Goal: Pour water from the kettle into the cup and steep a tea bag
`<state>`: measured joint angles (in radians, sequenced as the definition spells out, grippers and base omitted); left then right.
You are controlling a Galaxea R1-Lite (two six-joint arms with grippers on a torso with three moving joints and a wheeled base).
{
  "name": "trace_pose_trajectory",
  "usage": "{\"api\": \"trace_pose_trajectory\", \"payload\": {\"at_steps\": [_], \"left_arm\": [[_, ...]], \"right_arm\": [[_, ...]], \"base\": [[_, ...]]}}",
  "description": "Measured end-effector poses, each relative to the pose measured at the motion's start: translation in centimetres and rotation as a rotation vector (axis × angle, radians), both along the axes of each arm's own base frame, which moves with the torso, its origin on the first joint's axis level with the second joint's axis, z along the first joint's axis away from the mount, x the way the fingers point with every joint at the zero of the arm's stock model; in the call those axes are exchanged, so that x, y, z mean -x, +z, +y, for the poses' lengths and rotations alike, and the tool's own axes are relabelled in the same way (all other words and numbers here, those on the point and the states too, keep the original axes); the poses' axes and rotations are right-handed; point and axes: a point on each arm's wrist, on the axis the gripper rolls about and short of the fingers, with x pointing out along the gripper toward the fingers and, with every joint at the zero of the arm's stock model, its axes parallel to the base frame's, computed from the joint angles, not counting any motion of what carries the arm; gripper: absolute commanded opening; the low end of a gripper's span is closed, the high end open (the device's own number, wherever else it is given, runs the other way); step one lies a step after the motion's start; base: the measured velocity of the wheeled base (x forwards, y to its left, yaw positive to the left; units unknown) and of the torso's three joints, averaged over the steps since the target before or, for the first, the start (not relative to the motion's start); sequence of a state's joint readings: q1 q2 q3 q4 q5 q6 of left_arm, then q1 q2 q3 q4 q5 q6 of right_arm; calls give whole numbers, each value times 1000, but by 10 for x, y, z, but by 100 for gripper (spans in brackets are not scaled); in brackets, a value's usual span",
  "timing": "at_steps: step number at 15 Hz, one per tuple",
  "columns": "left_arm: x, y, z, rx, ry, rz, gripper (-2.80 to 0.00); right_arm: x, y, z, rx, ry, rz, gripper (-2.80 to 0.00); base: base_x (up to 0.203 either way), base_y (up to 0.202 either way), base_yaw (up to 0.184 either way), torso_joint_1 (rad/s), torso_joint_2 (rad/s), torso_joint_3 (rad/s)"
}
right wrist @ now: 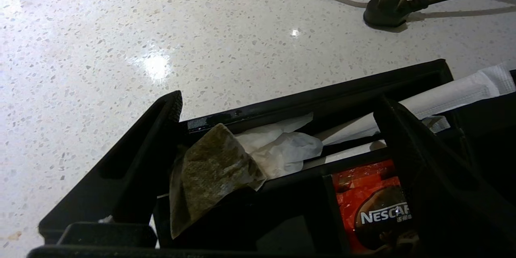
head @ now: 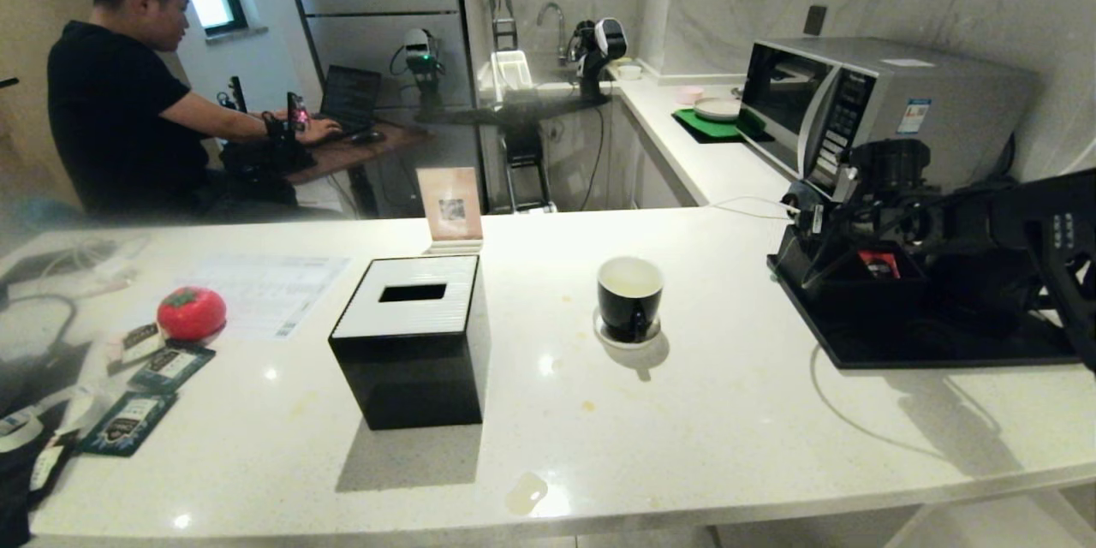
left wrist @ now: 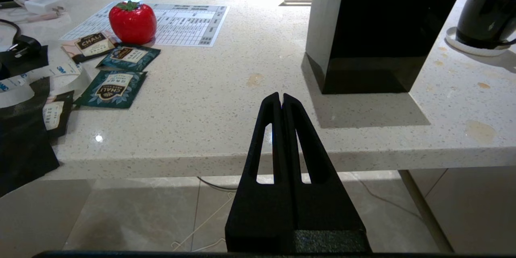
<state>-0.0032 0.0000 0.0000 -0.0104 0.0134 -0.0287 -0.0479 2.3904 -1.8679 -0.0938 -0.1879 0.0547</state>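
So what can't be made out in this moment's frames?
- Matte black kettle: not identifiable in any view; in the head view the right arm covers the black tray where it might stand.
- Black cup with white inside: whether it holds water; head view, too dim inside.
- Dark grey-green tea bag: not visible in the head view; the open right gripper straddles it, contact unclear.
- Closed left gripper: outside the head view.

Black cup [head: 630, 298], grey-green tea bag [right wrist: 213, 169], red sachet [right wrist: 371, 205].

The cup [head: 630, 298], black outside and white inside, stands upright on its white saucer. The grey-green tea bag [right wrist: 209, 173] leans in the black organizer's compartment [right wrist: 322, 100].
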Motion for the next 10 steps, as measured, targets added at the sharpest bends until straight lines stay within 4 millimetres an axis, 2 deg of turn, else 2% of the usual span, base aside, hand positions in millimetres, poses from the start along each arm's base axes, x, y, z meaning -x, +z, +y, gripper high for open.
{"api": "trace_pose_trajectory", "payload": {"at_steps": [10], "left_arm": [[0, 0, 0, -1, 0, 0, -280]], "right_arm": [[8, 13, 1, 1, 3, -11, 0]], "base": [[0, 0, 0, 0, 0, 0]]}}
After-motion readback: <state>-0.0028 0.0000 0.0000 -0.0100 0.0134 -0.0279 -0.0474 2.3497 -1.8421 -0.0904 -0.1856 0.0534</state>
